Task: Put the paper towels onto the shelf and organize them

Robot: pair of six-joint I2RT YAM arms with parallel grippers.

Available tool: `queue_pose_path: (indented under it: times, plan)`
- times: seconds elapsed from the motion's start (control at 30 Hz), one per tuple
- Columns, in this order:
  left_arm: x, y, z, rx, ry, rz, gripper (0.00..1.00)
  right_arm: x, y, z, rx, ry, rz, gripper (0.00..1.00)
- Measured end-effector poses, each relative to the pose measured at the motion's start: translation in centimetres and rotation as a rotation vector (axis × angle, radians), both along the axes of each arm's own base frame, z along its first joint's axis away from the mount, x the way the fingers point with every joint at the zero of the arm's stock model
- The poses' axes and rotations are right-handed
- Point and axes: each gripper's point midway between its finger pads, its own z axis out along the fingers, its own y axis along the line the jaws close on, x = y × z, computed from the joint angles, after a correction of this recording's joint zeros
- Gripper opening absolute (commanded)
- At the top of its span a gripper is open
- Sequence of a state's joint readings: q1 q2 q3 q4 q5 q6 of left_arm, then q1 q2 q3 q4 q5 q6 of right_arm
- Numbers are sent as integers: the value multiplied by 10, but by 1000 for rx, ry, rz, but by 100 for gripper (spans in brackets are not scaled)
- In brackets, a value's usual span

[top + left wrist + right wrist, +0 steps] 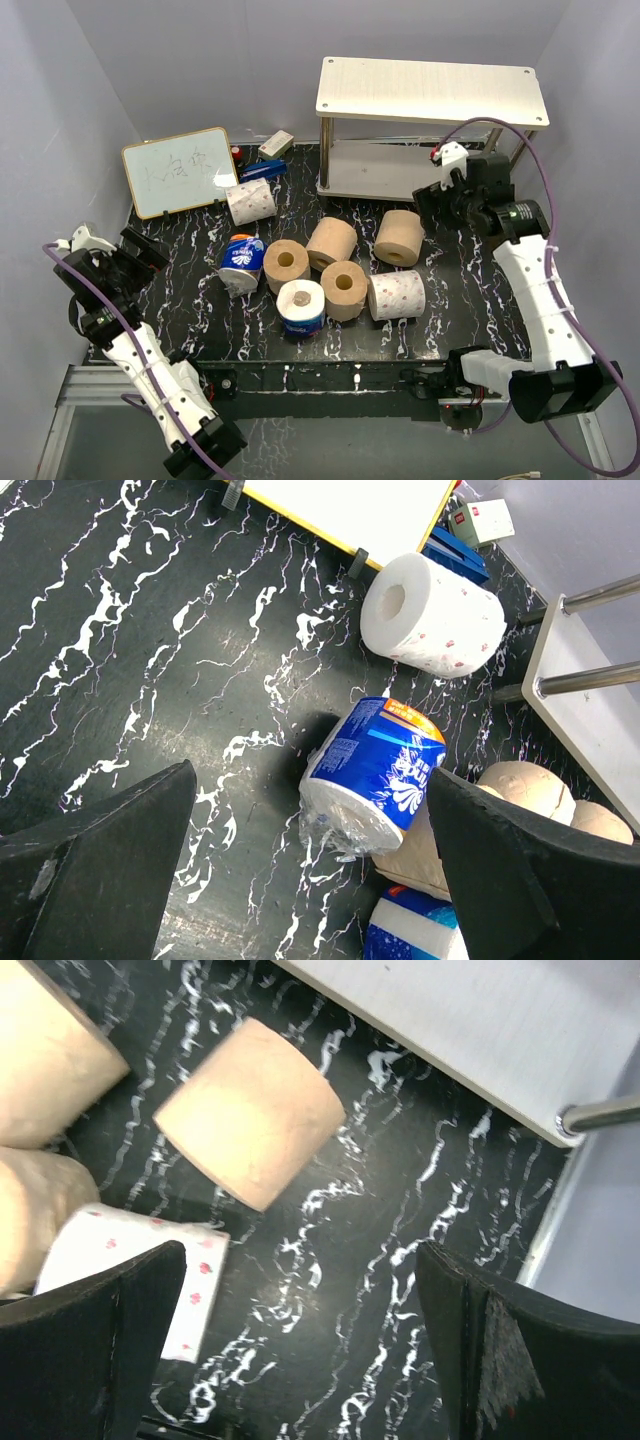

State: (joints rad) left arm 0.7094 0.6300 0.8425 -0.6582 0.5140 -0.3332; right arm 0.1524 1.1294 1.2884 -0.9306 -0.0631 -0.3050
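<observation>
Eight rolls (344, 289) cluster mid-table (180, 300), in front of the shelf (432, 90) at the far right corner. Two tan ones and a blue-banded roll (301, 305) stand on end, cores up. The other tan pair lie on their sides, cores toward the near edge. Both spotted white rolls lie with axes roughly left-right. The left gripper (310, 775) hangs at the left edge, jaws wide, aimed at the blue-wrapped roll (375, 770). The right gripper (300, 1250), equally wide, hovers beside the shelf's lower board.

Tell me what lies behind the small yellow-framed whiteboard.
Behind the yellow-framed whiteboard, at its right edge, show a small white box and a blue object. The board covers anything directly behind it.
</observation>
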Motion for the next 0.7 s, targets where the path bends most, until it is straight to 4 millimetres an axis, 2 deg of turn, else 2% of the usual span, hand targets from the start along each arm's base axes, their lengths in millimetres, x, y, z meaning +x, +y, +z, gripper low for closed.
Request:
queue_pose_path:
  times: [0.1, 0.2, 0.3, 0.4, 0.47, 0.53, 0.63, 0.7]
  plan:
    - [0, 0, -1, -2, 2, 0, 98, 3, 16, 13, 93, 13, 21, 96]
    - [0, 0, 0, 0, 1, 0, 98, -5, 34, 14, 163, 21, 97, 93]
    - [0, 0, 0, 0, 1, 0, 98, -18, 46, -2, 155, 48, 149, 95]
    - [0, 0, 1, 3, -3, 1, 98, -29, 50, -33, 71, 76, 193, 91]
    - [-1, 0, 1, 5, -5, 1, 98, -37, 44, -54, 2, 89, 203, 86]
    - [-1, -1, 1, 5, -6, 0, 98, -40, 32, -65, -63, 71, 184, 84]
    - [-1, -1, 1, 5, -6, 0, 98, -40, 12, -71, -156, 7, 149, 82]
    - [-1, 0, 1, 5, -6, 0, 98, -37, 6, -70, -197, -17, 137, 77]
